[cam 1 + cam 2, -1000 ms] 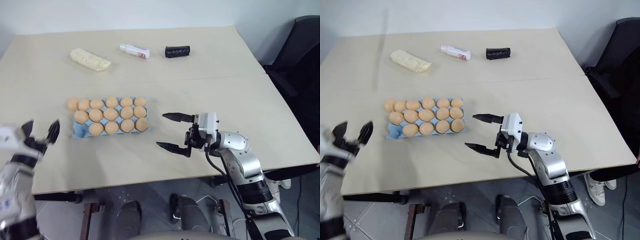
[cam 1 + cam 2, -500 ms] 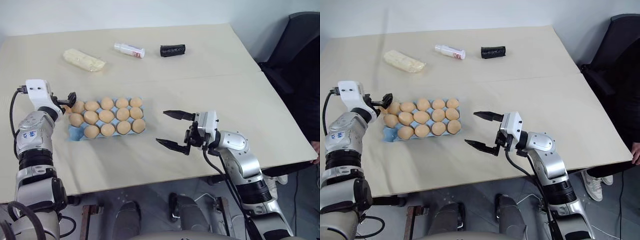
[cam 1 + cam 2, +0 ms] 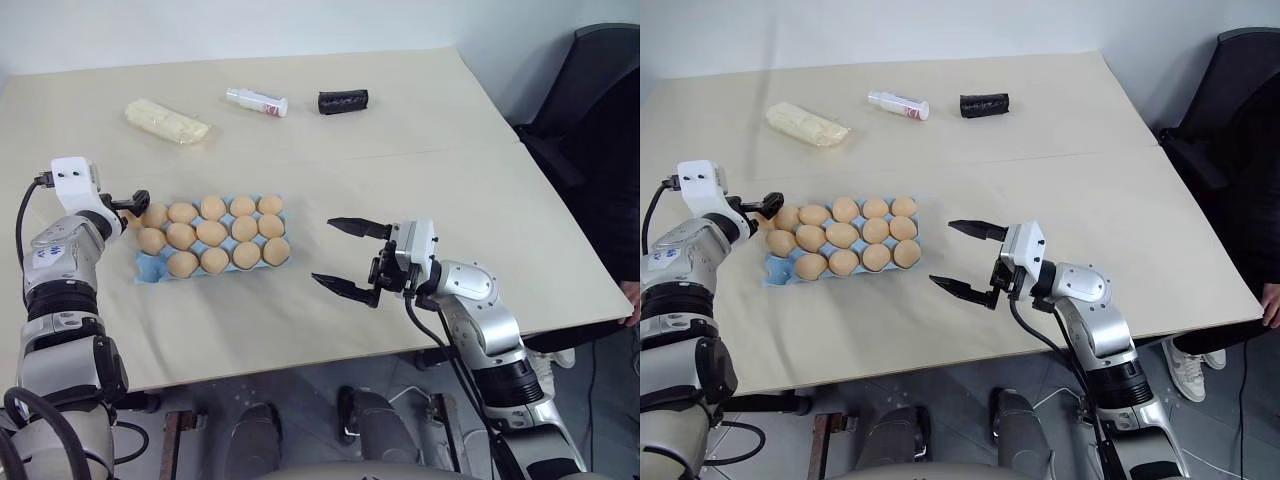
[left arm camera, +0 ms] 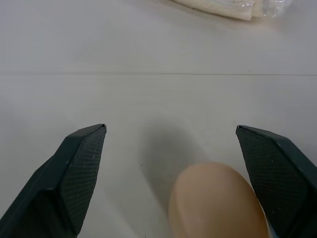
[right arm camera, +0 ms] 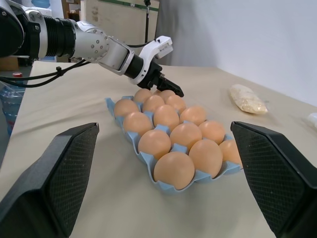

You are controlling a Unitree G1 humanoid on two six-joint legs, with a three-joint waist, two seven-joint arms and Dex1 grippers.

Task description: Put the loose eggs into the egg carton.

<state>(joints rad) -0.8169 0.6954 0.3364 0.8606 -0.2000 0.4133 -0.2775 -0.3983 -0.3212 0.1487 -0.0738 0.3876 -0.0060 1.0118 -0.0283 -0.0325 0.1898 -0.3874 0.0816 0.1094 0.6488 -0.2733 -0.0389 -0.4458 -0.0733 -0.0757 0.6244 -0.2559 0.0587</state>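
The left gripper [image 3: 133,203], jaws wide, frames probably 1 loose egg [image 4: 216,202] by the egg carton's [image 3: 158,266] left end; next, close gently.

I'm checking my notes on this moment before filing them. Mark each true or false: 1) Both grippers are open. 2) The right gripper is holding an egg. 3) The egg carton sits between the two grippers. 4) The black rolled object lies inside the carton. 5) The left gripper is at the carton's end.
1) True: the left gripper and the right gripper both stand open.
2) False: nothing is between its fingers.
3) True: the egg carton lies between them.
4) False: the black rolled object lies at the table's far side, near the small white bottle.
5) True: it is at the carton's left end, an egg between its fingers.
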